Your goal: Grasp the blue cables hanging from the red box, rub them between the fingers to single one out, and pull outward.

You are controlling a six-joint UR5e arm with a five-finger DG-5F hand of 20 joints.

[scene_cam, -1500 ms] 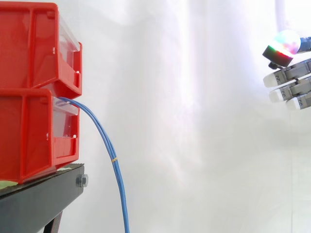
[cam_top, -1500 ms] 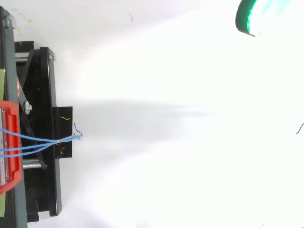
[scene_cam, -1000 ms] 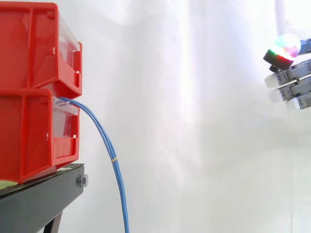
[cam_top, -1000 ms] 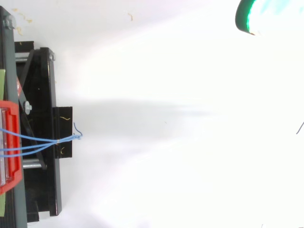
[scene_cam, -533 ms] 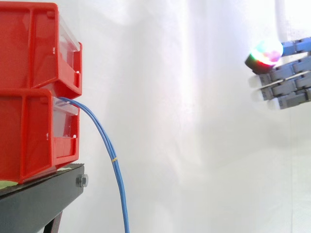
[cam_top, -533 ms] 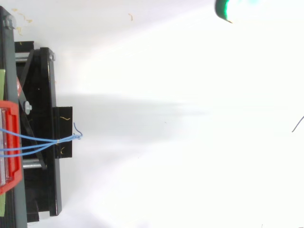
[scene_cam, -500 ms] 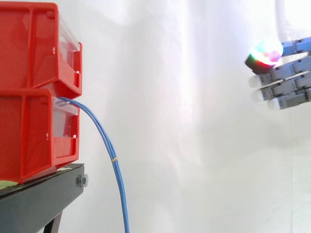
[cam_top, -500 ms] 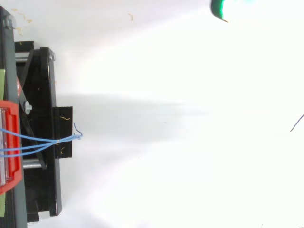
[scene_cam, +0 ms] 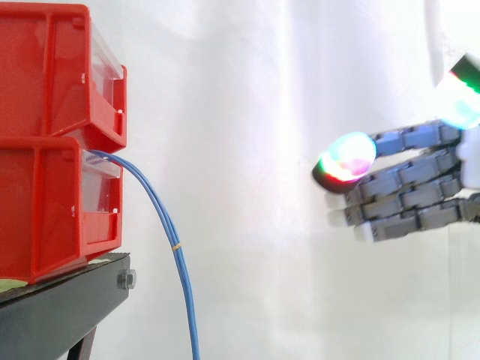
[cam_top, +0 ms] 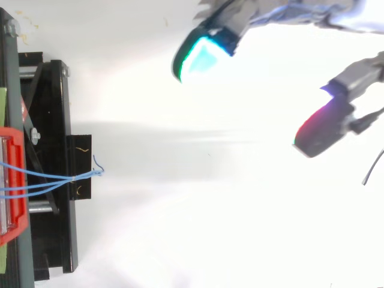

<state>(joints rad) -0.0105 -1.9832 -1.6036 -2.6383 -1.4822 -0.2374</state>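
Thin blue cables (scene_cam: 171, 240) come out of the lower red box (scene_cam: 52, 202) and hang down past the black stand, held together by a small yellow band. From above, the blue cables (cam_top: 54, 180) run out of that box (cam_top: 12, 180) and meet at a point. The hand (scene_cam: 409, 187) is at the right, well clear of the cables and at about their height. Its fingers are stretched straight towards the boxes, the thumb spread apart, nothing between them. In the top view the hand (cam_top: 240, 21) reaches in from the upper right.
A second red box (scene_cam: 56, 71) is stacked on the lower one. Both rest on the black stand (scene_cam: 67, 307), also seen from above as the stand (cam_top: 51, 168). A white curtain hangs behind, with open space between the hand and the cables.
The hand has moved left towards the cables and come lower. More of its fingers and the thumb have come into both views. The cables hang as before.
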